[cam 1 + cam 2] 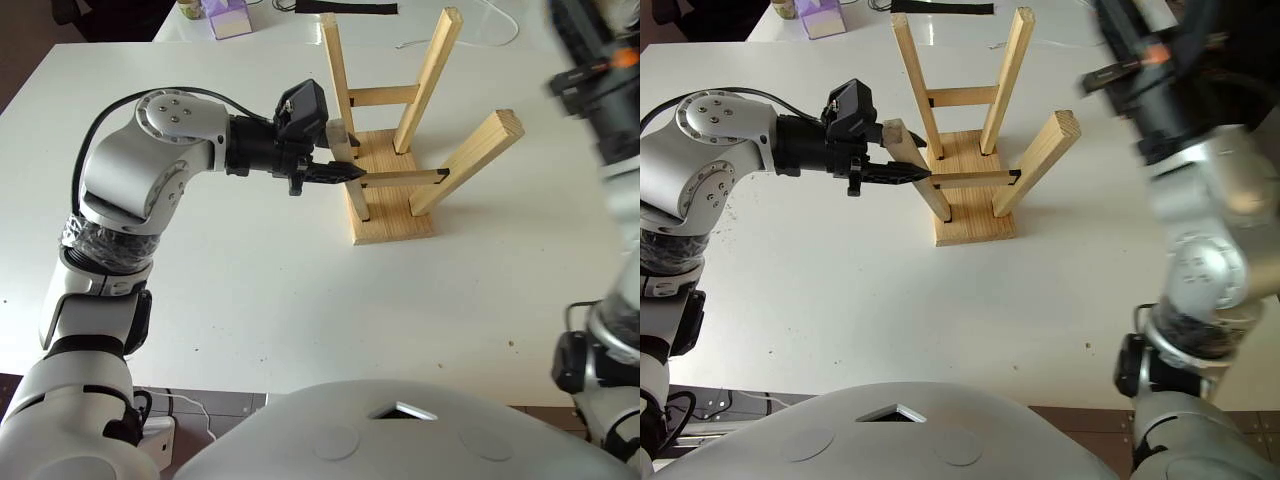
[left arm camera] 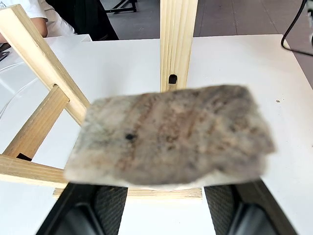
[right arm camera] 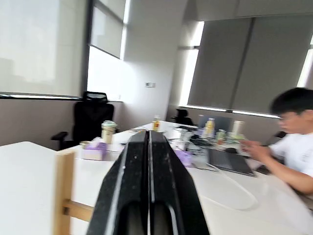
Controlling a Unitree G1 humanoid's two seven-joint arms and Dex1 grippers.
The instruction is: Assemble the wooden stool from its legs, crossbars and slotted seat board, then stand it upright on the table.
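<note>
- The stool (image 1: 420, 130) stands inverted at mid-surface (image 1: 250, 300), seat board (image 1: 395, 228) flat down and four legs pointing up.
- The left gripper (image 1: 345, 173) is clamped across the near-left leg (image 1: 938, 198), above the near crossbar (image 1: 400, 178).
- The right gripper (image 3: 148, 142), fingers pressed together on nothing, is raised well clear of the stool.
- In the left wrist view the leg's blurred end grain hides most of the seat board.
- Legs are pale, square-sectioned wood with dark slots at the joints.
</note>
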